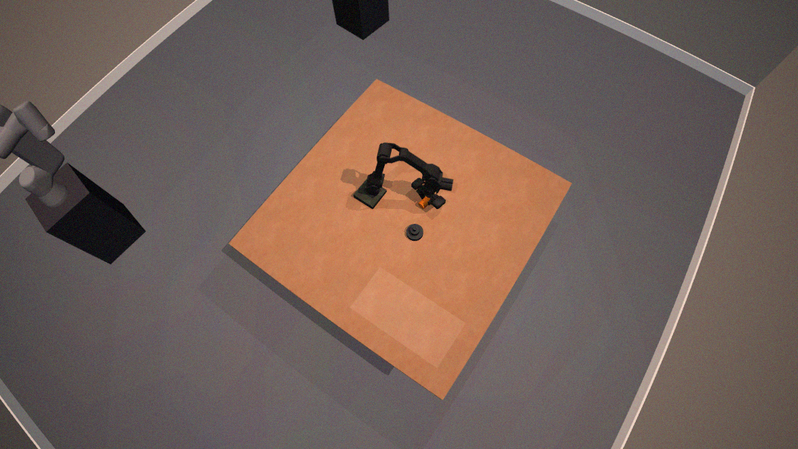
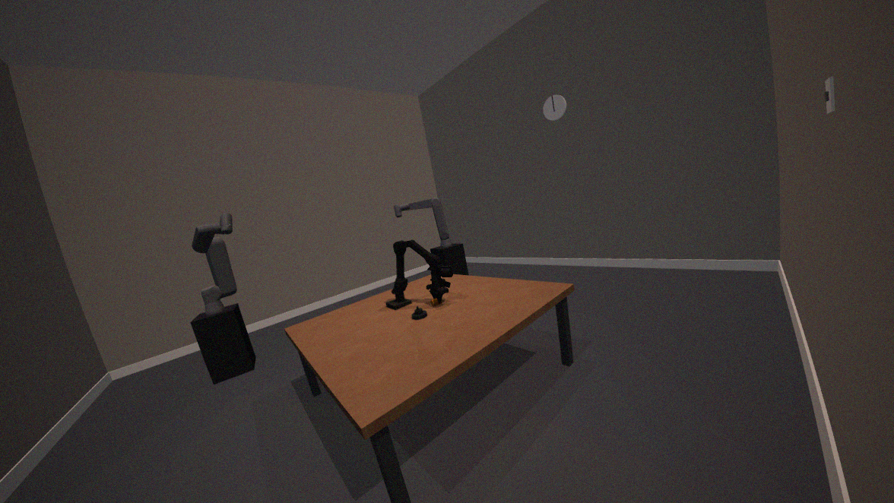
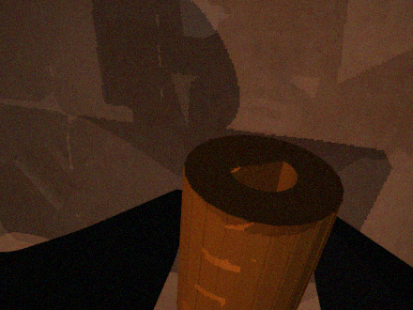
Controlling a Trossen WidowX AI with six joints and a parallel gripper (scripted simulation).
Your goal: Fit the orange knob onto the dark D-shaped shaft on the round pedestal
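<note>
The orange knob (image 1: 424, 202) (image 2: 434, 302) (image 3: 249, 268) is a cylinder lying on its side at table level. The wrist view shows its dark end face with the D-shaped hole; the hole's flat side is toward the upper left. My gripper (image 1: 427, 196) (image 3: 251, 214) is shut on the knob, one black finger on each side of it. The dark round pedestal (image 1: 414, 236) (image 2: 419, 316) stands a short way from the knob, toward the bottom of the top view. Its short shaft (image 1: 414, 228) (image 2: 417, 308) points up; its flat side cannot be seen. The pedestal is not in the wrist view.
My arm's base (image 1: 370, 194) (image 2: 398, 303) stands on the wooden table (image 1: 312, 222) (image 2: 382, 362), left of the knob. A pale rectangle (image 1: 407, 317) marks the table beyond the pedestal. Other grey arms (image 1: 39, 150) (image 2: 219, 268) stand on dark plinths off the table.
</note>
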